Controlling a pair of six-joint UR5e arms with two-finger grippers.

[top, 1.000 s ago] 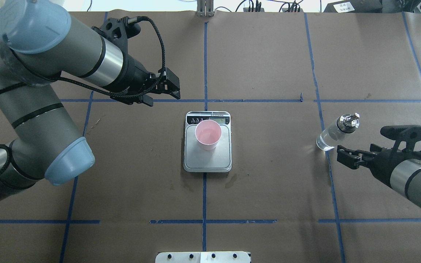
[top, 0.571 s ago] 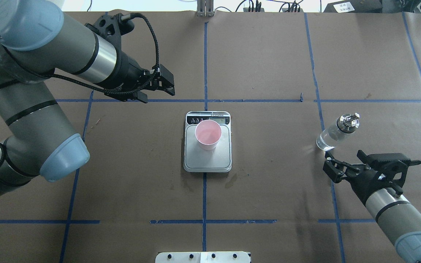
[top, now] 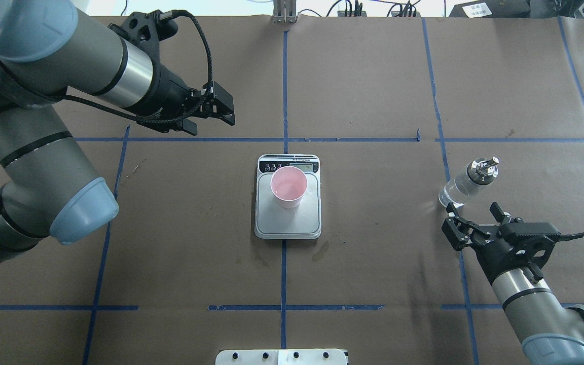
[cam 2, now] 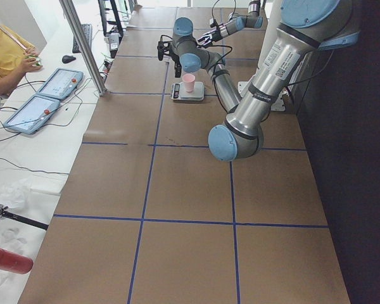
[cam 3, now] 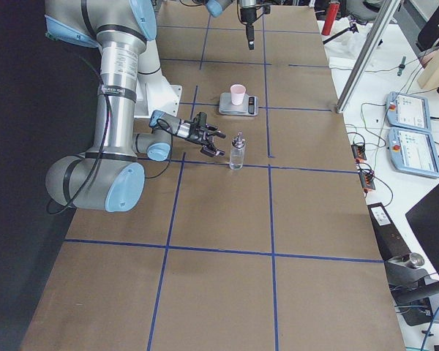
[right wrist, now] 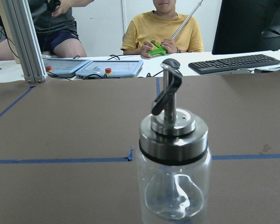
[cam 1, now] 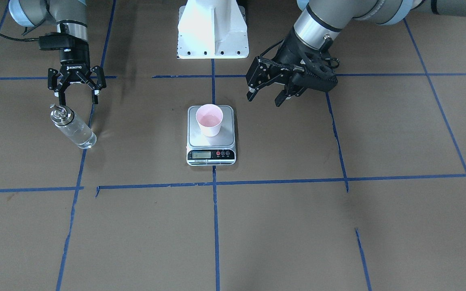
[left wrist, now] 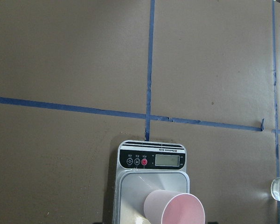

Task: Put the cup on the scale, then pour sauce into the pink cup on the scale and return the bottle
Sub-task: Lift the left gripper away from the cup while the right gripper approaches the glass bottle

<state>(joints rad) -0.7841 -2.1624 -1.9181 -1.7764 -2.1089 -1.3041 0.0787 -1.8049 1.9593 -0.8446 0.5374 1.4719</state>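
Note:
The pink cup (top: 288, 186) stands upright on the steel plate of the scale (top: 292, 223) at the table's middle; it also shows in the front view (cam 1: 210, 119) and the left wrist view (left wrist: 175, 212). The glass bottle (top: 467, 183) with a metal spout cap stands upright on the table at the right, with clear liquid low inside. My right gripper (top: 472, 215) is open and empty just on the near side of the bottle, facing it; the bottle (right wrist: 173, 172) fills the right wrist view. My left gripper (top: 213, 126) is open and empty, left of and beyond the scale.
Blue tape lines cross the brown table cover. The robot's white base (cam 1: 212, 30) is at the near edge. Operators with tablets and a keyboard (right wrist: 233, 64) sit past the far edge. Damp stains (top: 320, 251) mark the cover by the scale.
My right gripper has swung from the bottle's right side to its near side and now points at it. My left gripper has drawn back, left and away from the scale.

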